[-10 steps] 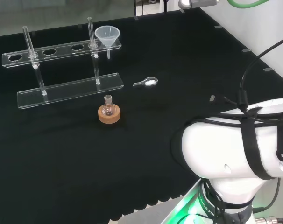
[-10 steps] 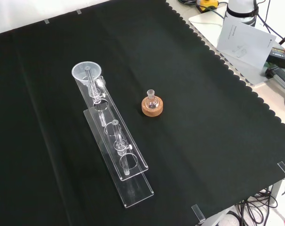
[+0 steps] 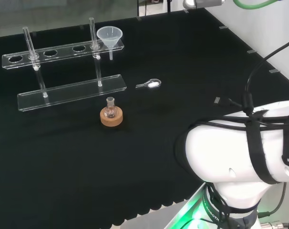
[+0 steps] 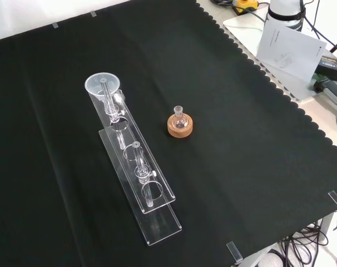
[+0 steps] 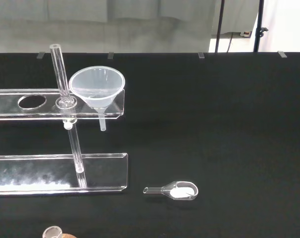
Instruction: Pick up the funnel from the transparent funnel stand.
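Head view: funnel (image 3: 109,36) sits in end hole of stand (image 3: 63,50).
Hand: I cannot tell its state.
Approach: I'd pinch the rim, lift straight up, clear of the post (image 5: 60,74).

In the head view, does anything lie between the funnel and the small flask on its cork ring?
Only the funnel stand's clear base plate edges in; otherwise bare cloth separates funnel and flask. The scoop lies off to the right.

Clear conical plastic funnel (image 5: 97,88) seated upright in the end hole of the transparent two-tier funnel stand (image 5: 58,171), beside a clear upright rod (image 5: 61,77); small clear scoop (image 5: 172,190) of white powder lies apart on black cloth (image 5: 224,129).
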